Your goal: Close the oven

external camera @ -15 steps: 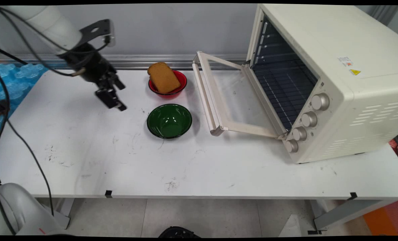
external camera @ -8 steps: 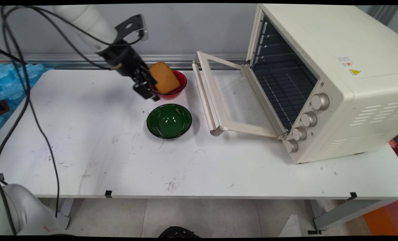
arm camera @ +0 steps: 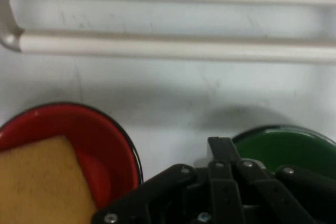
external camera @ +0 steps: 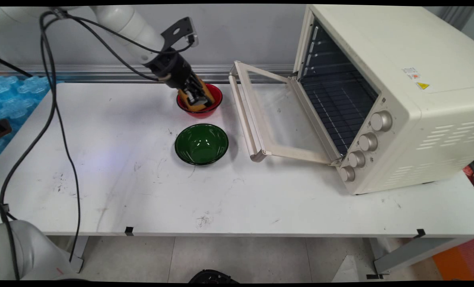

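A white table (external camera: 261, 199) is seen across the main view, and its right end is taken up by a large cream-coloured toaster oven (external camera: 392, 99) with four round knobs down its front corner. The oven's glass door (external camera: 273, 115) is swung down and open toward the left, with its pale handle bar at the outer edge; a wire rack is seen in the dark cavity.

To the left of the door, two enamel bowls are set one behind the other. In the nearer, a dark green round bowl (external camera: 201, 144), nothing is held. In the farther, a red round bowl with a dark rim (external camera: 199, 101), a brown slice of bread (external camera: 199, 99) is held, tilted, with its long axis running from upper left to lower right in the main view.

The black two-finger gripper (external camera: 195, 97) is reached down from the upper left over the red bowl and is laid right over the slice, so that most of the bread is hidden in the main view. Its fingers are pressed together, as seen in the hand view.

In the hand view, the bread's tan face (arm camera: 42, 182) is shown lying in the red bowl (arm camera: 105, 140) at the lower left, the green bowl (arm camera: 283, 148) at the lower right, and the door's handle bar (arm camera: 173, 48) across the top.
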Robot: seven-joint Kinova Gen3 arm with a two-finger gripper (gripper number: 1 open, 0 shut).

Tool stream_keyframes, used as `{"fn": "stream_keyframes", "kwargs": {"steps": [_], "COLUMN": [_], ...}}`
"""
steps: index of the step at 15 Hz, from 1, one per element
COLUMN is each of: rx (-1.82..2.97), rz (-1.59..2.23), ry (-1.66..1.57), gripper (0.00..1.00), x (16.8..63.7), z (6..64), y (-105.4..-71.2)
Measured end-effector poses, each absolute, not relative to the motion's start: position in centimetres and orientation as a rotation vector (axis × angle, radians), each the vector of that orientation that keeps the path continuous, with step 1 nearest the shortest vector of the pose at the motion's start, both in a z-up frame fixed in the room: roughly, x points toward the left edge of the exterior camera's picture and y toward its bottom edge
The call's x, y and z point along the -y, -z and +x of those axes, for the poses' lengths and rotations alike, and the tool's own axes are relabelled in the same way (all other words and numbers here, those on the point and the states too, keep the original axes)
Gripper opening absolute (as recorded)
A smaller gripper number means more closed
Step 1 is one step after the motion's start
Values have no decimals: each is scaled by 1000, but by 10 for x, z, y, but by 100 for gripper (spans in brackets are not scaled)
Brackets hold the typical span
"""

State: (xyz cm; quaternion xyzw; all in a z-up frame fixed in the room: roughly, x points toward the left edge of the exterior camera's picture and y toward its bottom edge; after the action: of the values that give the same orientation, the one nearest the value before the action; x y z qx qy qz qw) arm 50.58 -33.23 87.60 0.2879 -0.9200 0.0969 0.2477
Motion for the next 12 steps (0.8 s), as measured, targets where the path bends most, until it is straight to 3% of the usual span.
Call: {"fn": "stream_keyframes", "kwargs": {"steps": [12], "rx": [2414], "rz": [671], "ry": [-328], "gripper": [0], "x": [349], "z": [504], "y": [-820]}}
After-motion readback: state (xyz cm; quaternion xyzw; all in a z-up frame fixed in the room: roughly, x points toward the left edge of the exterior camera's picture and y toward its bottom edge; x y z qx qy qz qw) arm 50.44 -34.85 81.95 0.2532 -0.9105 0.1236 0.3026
